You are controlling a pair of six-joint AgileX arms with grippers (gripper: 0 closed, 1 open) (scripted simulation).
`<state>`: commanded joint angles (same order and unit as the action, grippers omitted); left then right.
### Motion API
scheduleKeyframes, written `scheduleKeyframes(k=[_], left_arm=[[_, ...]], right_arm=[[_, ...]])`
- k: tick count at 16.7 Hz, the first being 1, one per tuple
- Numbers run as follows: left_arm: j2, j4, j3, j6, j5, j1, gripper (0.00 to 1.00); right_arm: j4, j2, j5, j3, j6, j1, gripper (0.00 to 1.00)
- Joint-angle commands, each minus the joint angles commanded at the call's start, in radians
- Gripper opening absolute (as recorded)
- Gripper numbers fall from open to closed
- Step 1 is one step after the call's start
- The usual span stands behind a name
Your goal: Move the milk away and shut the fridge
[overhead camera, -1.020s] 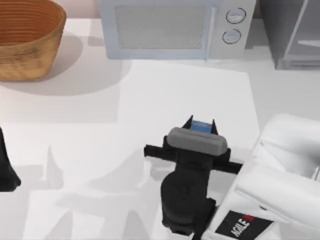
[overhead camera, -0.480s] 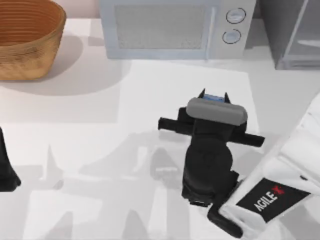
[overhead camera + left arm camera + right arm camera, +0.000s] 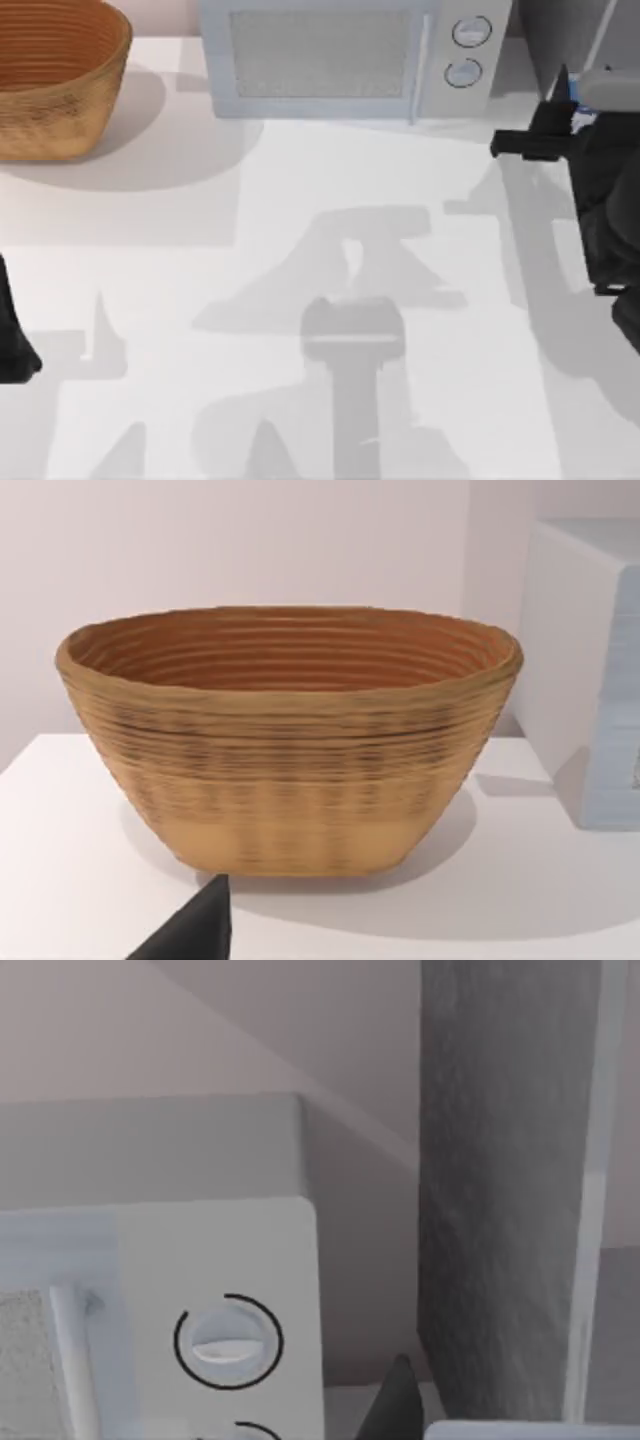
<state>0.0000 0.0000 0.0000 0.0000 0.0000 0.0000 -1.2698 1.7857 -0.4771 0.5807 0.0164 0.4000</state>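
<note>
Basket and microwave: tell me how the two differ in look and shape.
The basket is a round, open-topped bowl of ribbed tan-orange weave; the microwave is a boxy, closed light-grey cabinet. The microwave carries two round knobs beside a pale speckled door panel, while the basket's wall is plain banding. The basket sits at the table's far left; the microwave stands right of it. Both rest on the white table along its far edge.

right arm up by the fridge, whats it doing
The right arm's tool sits at the table's far right, in front of the fridge and beside the microwave, with the blue-topped milk between its fingers. The left arm is parked at the left edge, near the basket.
</note>
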Motion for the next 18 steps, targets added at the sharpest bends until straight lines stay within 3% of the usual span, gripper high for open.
scheduleKeyframes(k=[4, 7, 14, 18], left_arm=[[0.000, 0.000, 0.000, 0.000, 0.000, 0.000, 1.00], [0.000, 0.000, 0.000, 0.000, 0.000, 0.000, 1.00], [0.000, 0.000, 0.000, 0.000, 0.000, 0.000, 1.00], [0.000, 0.000, 0.000, 0.000, 0.000, 0.000, 1.00]], right_arm=[[0.093, -0.179, 0.295, -0.116, -0.002, -0.248, 0.00], [0.143, -0.262, 0.413, -0.176, -0.001, -0.361, 0.00], [0.154, -0.276, 0.437, -0.185, 0.001, -0.382, 0.00], [0.163, -0.173, 0.486, -0.081, -0.001, -0.405, 0.00]])
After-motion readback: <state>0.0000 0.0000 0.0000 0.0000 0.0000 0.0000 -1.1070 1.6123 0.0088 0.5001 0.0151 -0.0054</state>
